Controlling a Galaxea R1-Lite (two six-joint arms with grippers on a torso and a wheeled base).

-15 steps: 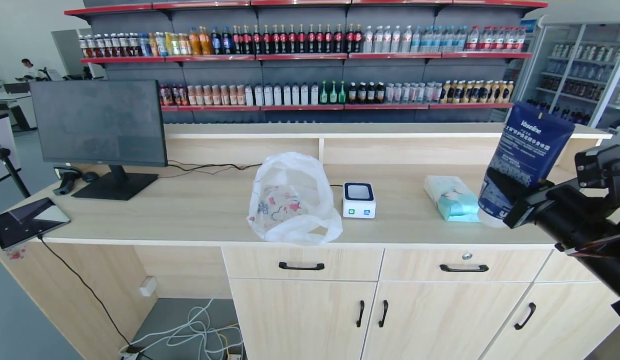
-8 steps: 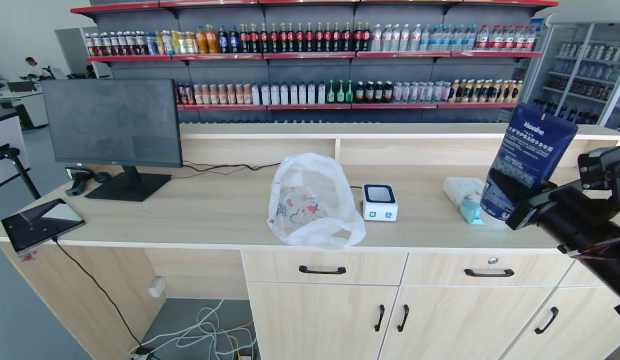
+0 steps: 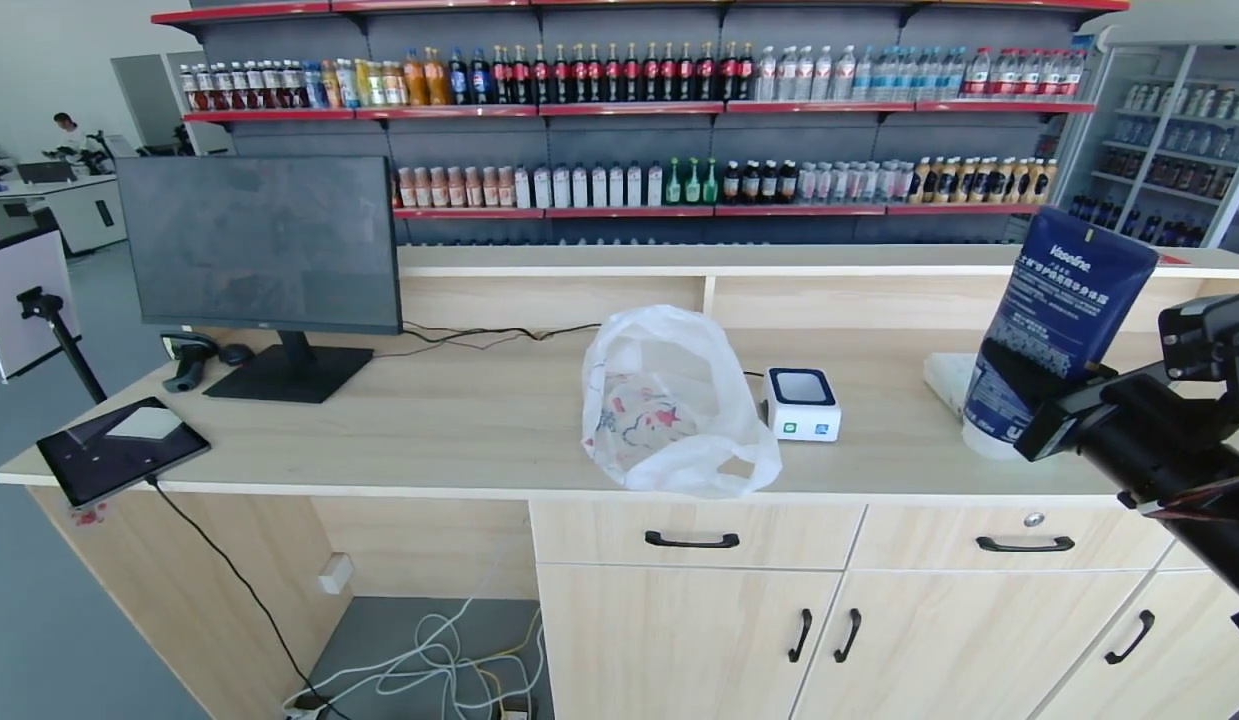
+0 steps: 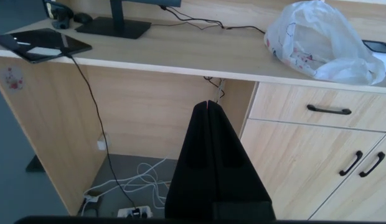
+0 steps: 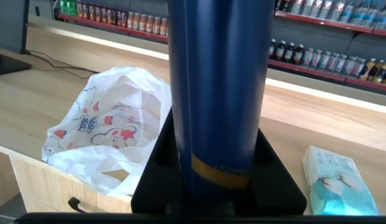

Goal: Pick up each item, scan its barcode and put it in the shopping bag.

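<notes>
The table [image 3: 459,430] carries the shopping bag [image 3: 669,400] near its front edge. Far right, the right gripper [image 3: 1027,405] clenches its jaws on the blue pouch [image 3: 1064,300], held upright, probably to show its barcode to the scanner [image 3: 801,403] just right of the bag. A tissue pack [image 5: 339,180] lies behind the pouch. The left gripper [image 4: 210,111] hangs low before the table, jaws clenched, empty.

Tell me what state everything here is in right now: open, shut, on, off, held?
blue pouch: held upright in the right gripper
right gripper: shut on the blue pouch
left gripper: shut, empty
shopping bag: slumped on the counter
scanner: window facing up
monitor: screen dark
tissue pack: lying flat
drawers: shut
</notes>
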